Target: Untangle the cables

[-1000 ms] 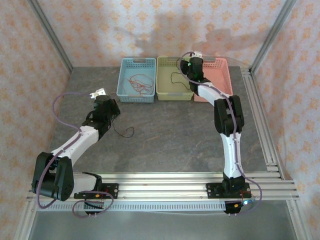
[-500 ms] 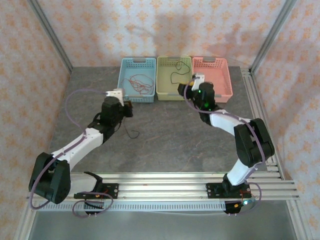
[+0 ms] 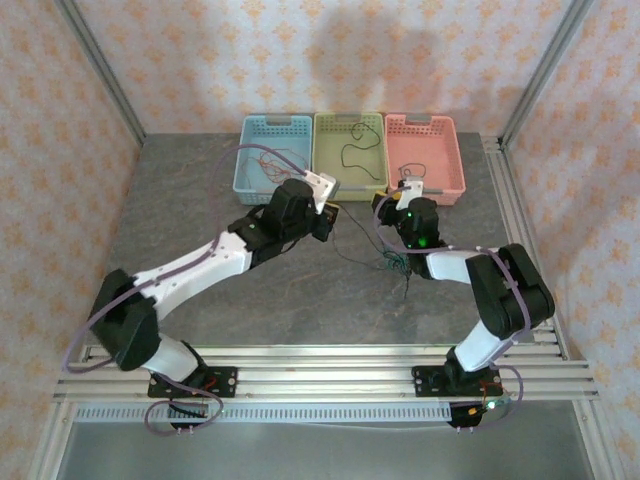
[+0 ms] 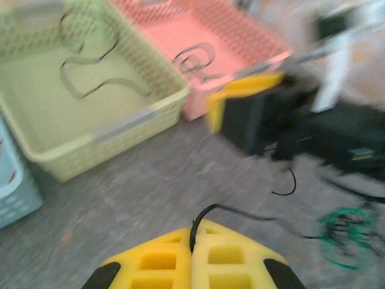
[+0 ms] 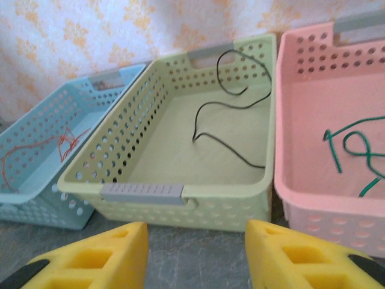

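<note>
My left gripper (image 4: pixel 195 238) is shut on a black cable (image 4: pixel 240 211), which trails right across the table toward a green clump of cables (image 4: pixel 343 232). From above, the left gripper (image 3: pixel 335 213) is at mid-table in front of the baskets, with the black strand (image 3: pixel 350 252) running to the green clump (image 3: pixel 395 265). My right gripper (image 5: pixel 195 244) is open and holds nothing, low over the table in front of the green basket (image 5: pixel 144 191). From above, the right gripper (image 3: pixel 383 207) sits close to the left one.
Three baskets line the back. The blue basket (image 3: pixel 250 185) holds a red cable (image 5: pixel 63 141). A black cable (image 5: pixel 228 129) lies in the green basket (image 3: pixel 350 188), and a green cable (image 5: pixel 355 150) in the pink basket (image 3: pixel 445 188). Aluminium rails (image 3: pixel 330 365) edge the front.
My left arm swung right from the table's left to the centre, dragging the black cable. My right arm drew back from over the pink basket and came down in front of the baskets.
</note>
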Controlling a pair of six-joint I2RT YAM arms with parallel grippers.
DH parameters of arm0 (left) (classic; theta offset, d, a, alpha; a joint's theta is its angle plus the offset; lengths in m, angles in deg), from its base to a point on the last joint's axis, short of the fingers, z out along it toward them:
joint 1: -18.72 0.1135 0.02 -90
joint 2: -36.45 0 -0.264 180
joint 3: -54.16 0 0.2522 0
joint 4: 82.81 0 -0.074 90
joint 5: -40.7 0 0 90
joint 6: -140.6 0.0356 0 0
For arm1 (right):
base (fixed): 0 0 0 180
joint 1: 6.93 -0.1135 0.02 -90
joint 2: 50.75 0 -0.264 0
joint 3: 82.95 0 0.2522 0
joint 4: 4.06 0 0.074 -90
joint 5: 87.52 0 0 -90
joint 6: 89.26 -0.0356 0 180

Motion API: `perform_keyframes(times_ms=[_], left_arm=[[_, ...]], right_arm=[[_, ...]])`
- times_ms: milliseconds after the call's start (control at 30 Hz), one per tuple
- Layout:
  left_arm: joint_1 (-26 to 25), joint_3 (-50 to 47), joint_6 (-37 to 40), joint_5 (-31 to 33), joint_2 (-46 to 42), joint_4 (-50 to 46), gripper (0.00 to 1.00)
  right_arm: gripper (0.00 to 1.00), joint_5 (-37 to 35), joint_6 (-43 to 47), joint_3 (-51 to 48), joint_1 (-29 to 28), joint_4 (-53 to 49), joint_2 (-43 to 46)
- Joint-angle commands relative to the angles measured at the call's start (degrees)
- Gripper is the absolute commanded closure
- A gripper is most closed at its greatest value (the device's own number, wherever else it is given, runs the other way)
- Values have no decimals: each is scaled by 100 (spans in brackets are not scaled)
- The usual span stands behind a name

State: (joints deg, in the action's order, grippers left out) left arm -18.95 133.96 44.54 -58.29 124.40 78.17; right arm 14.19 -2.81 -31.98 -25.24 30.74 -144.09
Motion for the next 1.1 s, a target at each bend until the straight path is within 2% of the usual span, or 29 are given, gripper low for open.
perform_keyframes(times_ms=[0, 67, 167, 367, 500, 567, 833, 1067], left_arm=[[610, 95, -77, -145, 651, -617, 100], [864, 182, -55, -506, 1048, -854, 100], [876, 484, 149, -325, 1304, -1419, 100], [979, 126, 191, 97, 1046, -1313, 100], [996, 63, 150, 271, 1048, -1234, 100], [986, -2, 122, 357, 979, -1169, 100], [997, -187, 53, 523, 803, -1001, 100], [995, -219, 57, 526, 752, -949, 100]], right_arm=[[54, -287, 11, 162, 15, -68, 72], [54, -284, -5, 236, 15, -232, 13], [52, -186, 4, 294, 17, -303, -18], [50, 220, 75, 444, 15, -678, -95], [51, 975, 113, 1002, -42, -1560, -410], [51, 1127, 249, 1152, -142, -1825, -494], [51, 1008, 232, 2104, -191, -3782, -947], [50, 1124, 218, 2692, -216, -4869, -1412]])
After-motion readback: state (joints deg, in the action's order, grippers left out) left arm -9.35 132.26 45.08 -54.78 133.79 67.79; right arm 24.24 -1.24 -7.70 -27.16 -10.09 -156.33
